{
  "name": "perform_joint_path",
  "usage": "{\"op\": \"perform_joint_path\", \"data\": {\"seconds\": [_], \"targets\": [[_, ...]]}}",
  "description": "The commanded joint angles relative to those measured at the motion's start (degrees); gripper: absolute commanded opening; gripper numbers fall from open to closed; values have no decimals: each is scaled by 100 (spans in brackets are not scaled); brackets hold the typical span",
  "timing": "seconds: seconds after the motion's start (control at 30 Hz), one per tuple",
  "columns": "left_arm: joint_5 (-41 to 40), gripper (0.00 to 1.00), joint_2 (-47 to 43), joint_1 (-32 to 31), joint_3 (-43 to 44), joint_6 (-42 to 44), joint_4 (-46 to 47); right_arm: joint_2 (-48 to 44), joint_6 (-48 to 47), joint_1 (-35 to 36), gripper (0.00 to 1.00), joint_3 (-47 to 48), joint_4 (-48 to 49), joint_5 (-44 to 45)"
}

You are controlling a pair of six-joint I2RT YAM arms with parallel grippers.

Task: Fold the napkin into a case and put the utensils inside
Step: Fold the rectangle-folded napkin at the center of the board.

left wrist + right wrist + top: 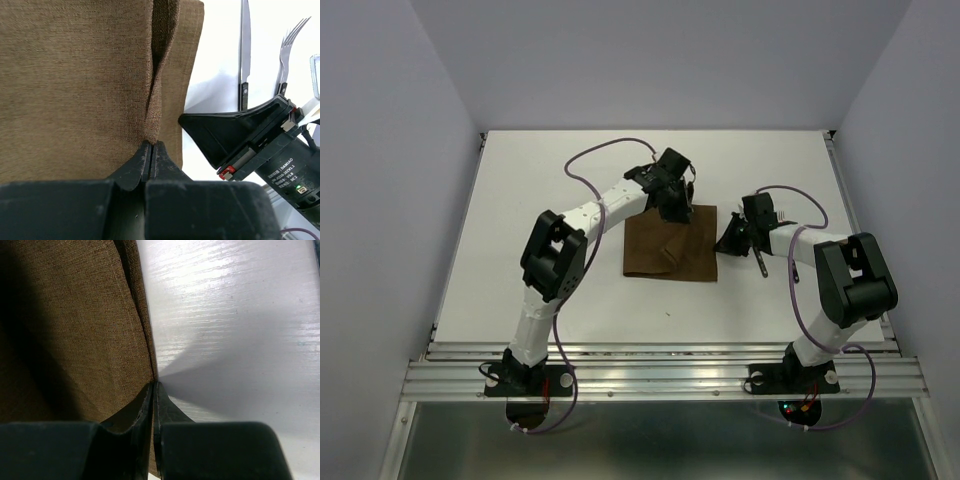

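The dark brown napkin point(670, 245) lies partly folded on the white table, with a raised pleat point(159, 75) running along it. My left gripper point(151, 145) is at the napkin's far edge point(674, 212), shut on the end of that pleat. My right gripper point(154, 385) is at the napkin's right edge point(724, 243), shut on the cloth's border. The knife point(244, 50) and the fork point(287, 50) lie side by side on the table just right of the napkin, partly covered by the right gripper's body. In the top view two dark handles and the fork's tines show around the right arm.
White table point(570, 290) with a metal rail along the near edge point(660, 370). Grey walls close in at the left, right and back. The right arm's purple cable point(796, 290) loops beside its forearm.
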Motion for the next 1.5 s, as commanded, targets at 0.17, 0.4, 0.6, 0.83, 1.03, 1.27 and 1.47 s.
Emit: {"op": "perform_joint_path", "data": {"seconds": [0.17,0.4,0.6,0.83,1.03,1.27,1.47], "targets": [[200,0,188,-126,377,-381,267,-71,-10,72,7,-136,-63,30],[280,0,329,-179,474,-469,311,-71,8,72,7,-136,-81,48],[324,0,364,-214,413,-452,355,-45,17,72,7,-101,-90,48],[377,0,399,-276,316,-434,399,8,34,72,7,-39,-99,48],[421,0,469,-328,254,-425,434,-10,69,72,7,-83,-99,48],[473,0,610,-355,368,-417,381,-1,96,72,7,-110,-72,39],[421,0,715,-355,465,-408,346,-71,61,72,8,-110,-98,48]]}}
